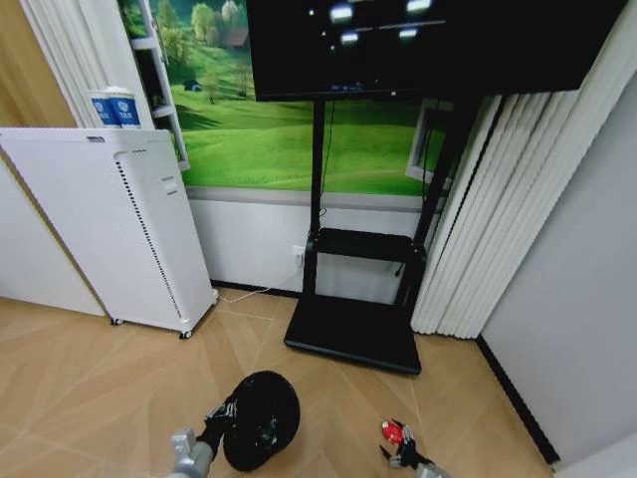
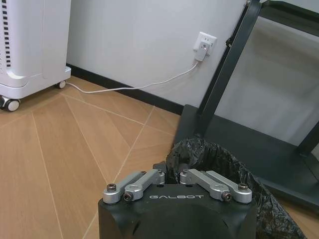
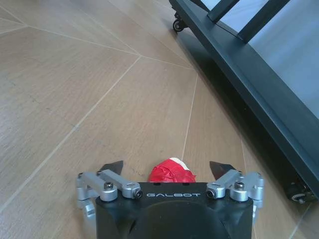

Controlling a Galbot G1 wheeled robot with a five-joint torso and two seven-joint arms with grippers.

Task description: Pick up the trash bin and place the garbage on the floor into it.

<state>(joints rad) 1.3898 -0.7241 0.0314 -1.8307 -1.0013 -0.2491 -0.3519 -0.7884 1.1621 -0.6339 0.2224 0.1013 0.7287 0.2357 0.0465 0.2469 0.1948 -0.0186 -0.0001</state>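
The trash bin, black and round with a black bag liner, is at the bottom of the head view. My left gripper is shut on its near-left rim. In the left wrist view the left gripper pinches the bagged edge of the trash bin. Something green and white shows inside it. A red-and-white piece of garbage sits at my right gripper. In the right wrist view the right gripper stands open, its tips apart on either side of the garbage, not touching it.
A black TV stand base lies on the wooden floor just ahead, with its edge close to my right gripper. A tall white perforated unit on casters stands at the left wall, two paper cups on top. White curtains hang to the right.
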